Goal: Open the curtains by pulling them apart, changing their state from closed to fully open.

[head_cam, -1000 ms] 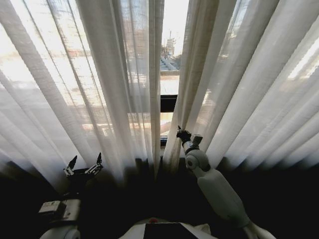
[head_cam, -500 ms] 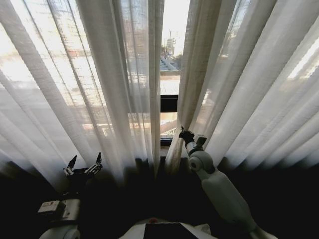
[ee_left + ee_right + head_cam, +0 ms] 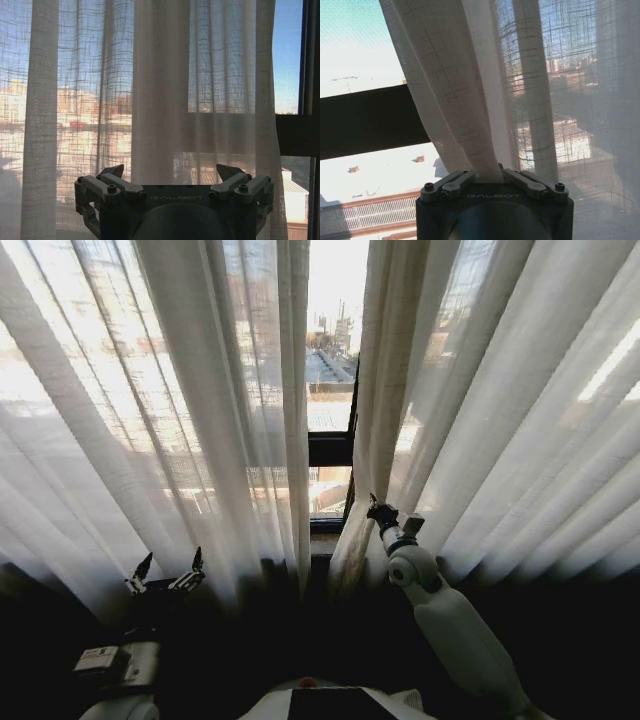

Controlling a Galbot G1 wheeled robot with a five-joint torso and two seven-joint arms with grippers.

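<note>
The right end effector pinches the inner edge of the right panel of the curtains, light, limp fabric best gathered by a fold, while the left end effector waits released.

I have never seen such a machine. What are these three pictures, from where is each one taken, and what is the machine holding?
This is a wheeled robot with two arms, facing a window. One picture looks down from its head; the other two come from cameras on its wrists. The right gripper is shut on the inner edge of the right curtain panel, pinching a fold. The left gripper is open, holds nothing and hovers low before the left curtain panel. Between the panels is a narrow gap showing the black window frame.
</note>
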